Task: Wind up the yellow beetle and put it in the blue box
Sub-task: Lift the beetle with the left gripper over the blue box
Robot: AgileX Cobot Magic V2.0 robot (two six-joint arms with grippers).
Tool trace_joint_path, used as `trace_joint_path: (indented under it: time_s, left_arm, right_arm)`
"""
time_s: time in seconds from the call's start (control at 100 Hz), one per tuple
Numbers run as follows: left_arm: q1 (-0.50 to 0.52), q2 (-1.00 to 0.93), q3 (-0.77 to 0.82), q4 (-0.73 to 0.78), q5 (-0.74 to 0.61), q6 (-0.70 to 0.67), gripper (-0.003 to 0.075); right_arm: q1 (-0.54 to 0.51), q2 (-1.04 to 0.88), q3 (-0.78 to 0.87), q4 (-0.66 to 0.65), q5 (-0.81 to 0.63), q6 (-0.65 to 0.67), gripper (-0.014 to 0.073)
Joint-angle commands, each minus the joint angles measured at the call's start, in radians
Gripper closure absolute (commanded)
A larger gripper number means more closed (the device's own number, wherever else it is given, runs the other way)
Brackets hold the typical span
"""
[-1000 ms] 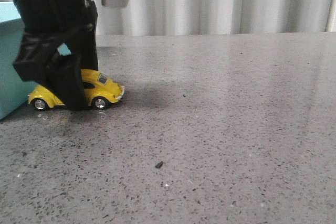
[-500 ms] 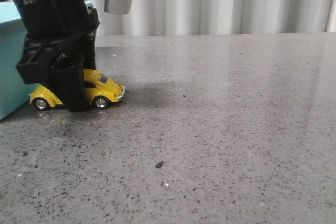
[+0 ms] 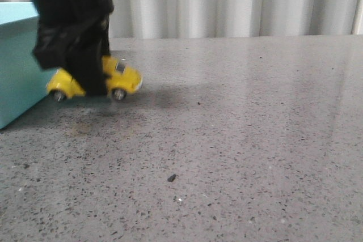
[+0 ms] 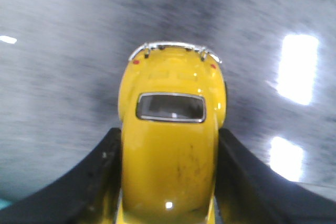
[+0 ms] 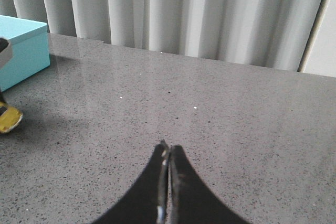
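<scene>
Left gripper (image 3: pixel 85 83): we find it clamped on the yellow beetle (image 3: pixel 116 77), one finger on each flank, as the wrist view confirms.
Beetle position: held just above the grey table (image 3: pixel 238 128), wheels seemingly clear of the surface; motion blur limits certainty. It hangs just beside the near wall of the blue box (image 3: pixel 17 66).
Right gripper (image 5: pixel 168 182): fingers pressed together, holding nothing, well apart from the car.
Risk, slip: we judge the glossy body could slide out of the fingers if the arm swings quickly.
Risk, collision: the car sits below the box rim; moving sideways before rising further could strike the wall.
</scene>
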State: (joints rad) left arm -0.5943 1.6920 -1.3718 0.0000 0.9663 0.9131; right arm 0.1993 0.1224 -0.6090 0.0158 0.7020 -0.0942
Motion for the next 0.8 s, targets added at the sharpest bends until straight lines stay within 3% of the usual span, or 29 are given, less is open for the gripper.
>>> trace_joint_path:
  time_s: [0.0,0.14,0.29,0.5,0.65,0.79]
  left_arm:
    - [0.004,-0.055,-0.122,-0.018,-0.034,-0.041,0.0741]
    - [0.004,-0.061,-0.296,-0.006,-0.003,-0.118,0.0741]
    - [0.014,-0.066,-0.442,0.131,0.081,-0.124,0.0741]
    - [0.166,-0.077,-0.460,0.231,0.121,-0.314,0.0741]
    - [0.339,-0.075,-0.460,0.159,0.178,-0.513,0.0741]
    - [0.465,-0.036,-0.460,-0.019,0.259,-0.531,0.0741]
  right_arm:
    - [0.002,0.014,-0.023,-0.007,-0.083,-0.012,0.0646]
    - [0.002,0.014,-0.023,-0.007,-0.085,-0.012,0.0646]
    - [0.002,0.014,-0.023,-0.007,-0.089,-0.012,0.0646]
    - [0.002,0.014,-0.023,-0.003,-0.089,-0.012,0.0646]
    - [0.002,0.014,-0.023,0.001,-0.089,-0.012,0.0646]
    - [0.002,0.014,-0.023,0.001,-0.090,-0.012,0.0646]
